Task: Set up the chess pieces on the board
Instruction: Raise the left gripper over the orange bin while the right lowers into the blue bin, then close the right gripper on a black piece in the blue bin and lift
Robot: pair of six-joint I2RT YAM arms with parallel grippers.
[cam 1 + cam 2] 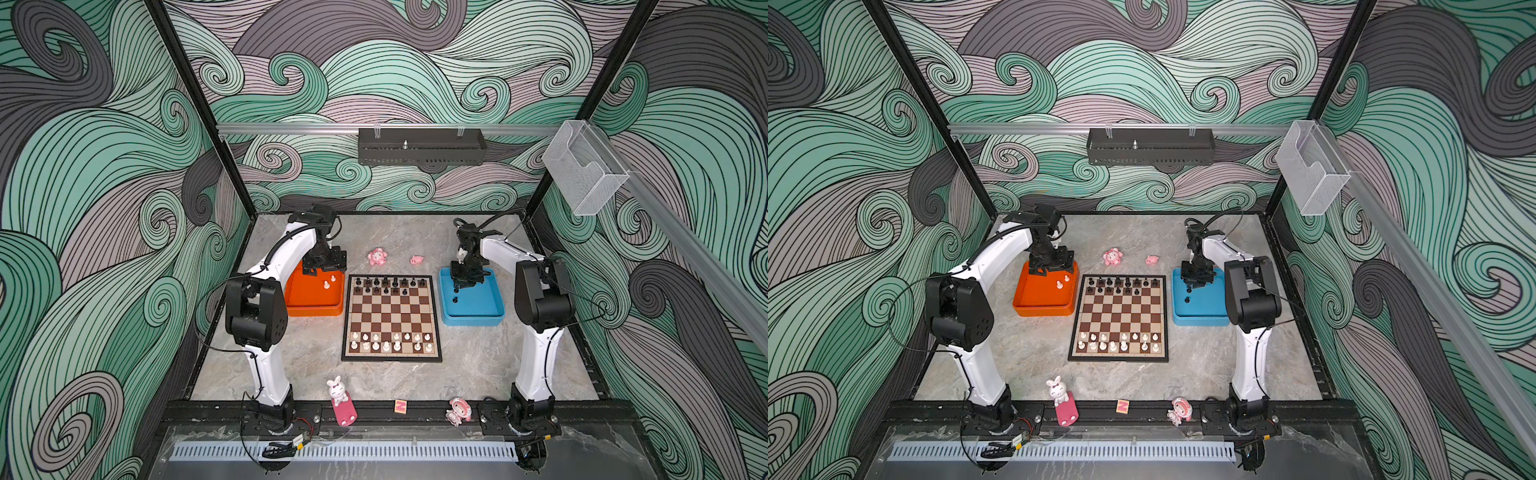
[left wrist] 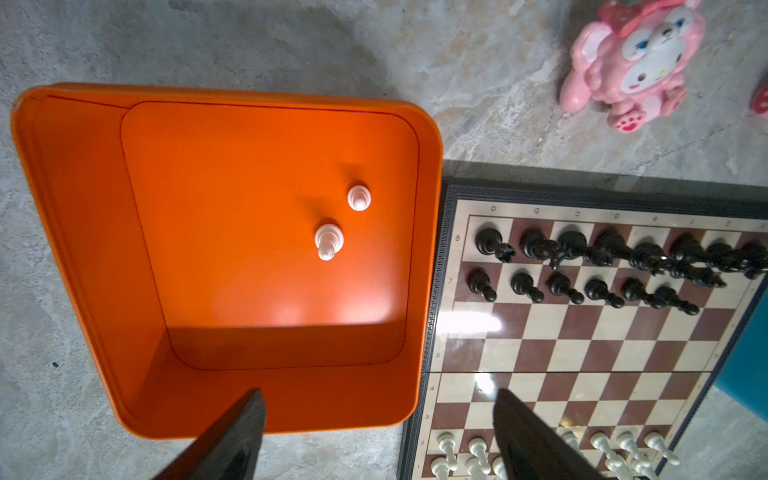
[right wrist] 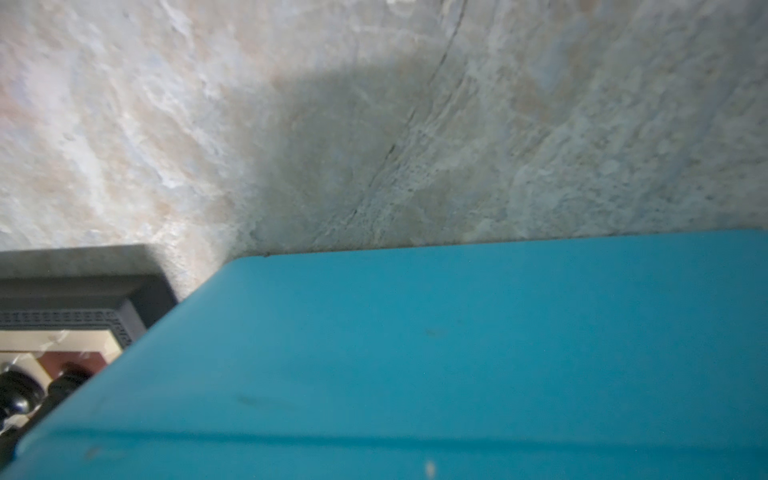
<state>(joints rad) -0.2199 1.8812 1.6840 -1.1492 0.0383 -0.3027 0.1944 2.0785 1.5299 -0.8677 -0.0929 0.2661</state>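
A grey marbled tabletop [image 1: 478,374] lies between swirl-patterned green walls [image 1: 104,208]. In both top views we see the square brown-and-cream chessboard [image 1: 391,318] at its middle, with black chess pieces [image 1: 390,284] on the far two rows and white chess pieces [image 1: 390,340] on the near two. The left gripper [image 1: 325,269] hangs over the orange plastic tray [image 1: 316,309]. The right gripper [image 1: 464,283] is down in the blue plastic tray [image 1: 473,320], and we cannot tell its spread. In the left wrist view the left fingers [image 2: 232,436] stand wide apart and empty above two white pieces [image 2: 328,241] in the orange tray. The right wrist view shows the blue tray's wall [image 3: 457,353] and a chessboard corner [image 3: 83,320].
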